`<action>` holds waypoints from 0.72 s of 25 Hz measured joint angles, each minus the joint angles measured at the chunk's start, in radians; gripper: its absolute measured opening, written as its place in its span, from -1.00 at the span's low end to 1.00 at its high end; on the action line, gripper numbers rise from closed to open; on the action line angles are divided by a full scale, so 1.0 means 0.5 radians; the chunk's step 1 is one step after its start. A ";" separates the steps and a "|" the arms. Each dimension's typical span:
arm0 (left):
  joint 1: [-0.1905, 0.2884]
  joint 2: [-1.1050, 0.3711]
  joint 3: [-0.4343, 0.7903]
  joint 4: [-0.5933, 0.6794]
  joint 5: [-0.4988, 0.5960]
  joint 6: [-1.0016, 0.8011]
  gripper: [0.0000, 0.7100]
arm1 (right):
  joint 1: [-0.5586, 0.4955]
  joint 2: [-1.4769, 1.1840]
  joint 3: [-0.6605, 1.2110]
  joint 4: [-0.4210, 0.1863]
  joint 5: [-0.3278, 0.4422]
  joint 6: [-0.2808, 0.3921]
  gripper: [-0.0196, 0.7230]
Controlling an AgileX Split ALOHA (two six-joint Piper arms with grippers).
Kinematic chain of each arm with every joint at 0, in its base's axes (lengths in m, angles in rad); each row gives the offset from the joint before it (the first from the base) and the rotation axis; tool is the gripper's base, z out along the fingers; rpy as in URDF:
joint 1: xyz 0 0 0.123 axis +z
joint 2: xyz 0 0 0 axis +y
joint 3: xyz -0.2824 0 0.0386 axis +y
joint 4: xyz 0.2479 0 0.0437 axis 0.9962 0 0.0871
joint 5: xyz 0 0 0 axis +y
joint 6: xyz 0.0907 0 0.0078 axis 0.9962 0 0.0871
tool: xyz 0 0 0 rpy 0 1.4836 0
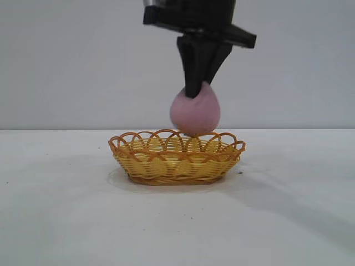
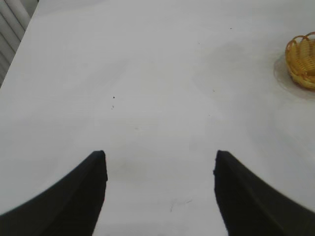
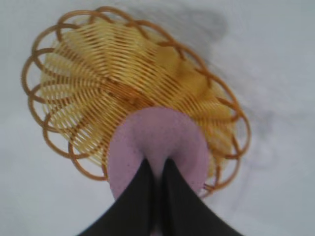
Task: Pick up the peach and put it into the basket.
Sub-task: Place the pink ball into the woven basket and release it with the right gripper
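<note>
Since the right gripper (image 1: 195, 91) pinches only the peach (image 1: 194, 113) tip (jaws nearly closed), it may slip and miss the basket (image 1: 177, 157); left gripper (image 2: 160, 169) idle, open, empty.

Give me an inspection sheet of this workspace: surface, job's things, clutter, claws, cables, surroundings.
Surface: white table, a few tiny dark specks, faint smudges in the left wrist view.
Job's things: pink peach held in the air above the basket, over its far rim; woven yellow-orange basket sits on the table with nothing in it.
Clutter: nothing seen.
Claws: right claw points down, shut on the peach's pointed top; left claw open over bare table, away from the basket, holding nothing.
Cables: nothing seen.
Surroundings: plain pale wall behind the table; pale ribbed object beyond the table's edge in the left wrist view.
</note>
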 joint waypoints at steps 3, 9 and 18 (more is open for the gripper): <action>0.000 0.000 0.000 0.000 0.000 0.000 0.17 | 0.000 0.037 0.000 0.032 -0.059 0.000 -0.95; 0.000 0.000 0.000 0.000 0.000 0.000 0.17 | 0.000 0.094 0.000 0.063 -0.052 -0.001 -0.49; 0.000 0.000 0.000 0.000 0.000 0.000 0.17 | 0.000 0.089 -0.068 0.055 -0.005 -0.001 0.19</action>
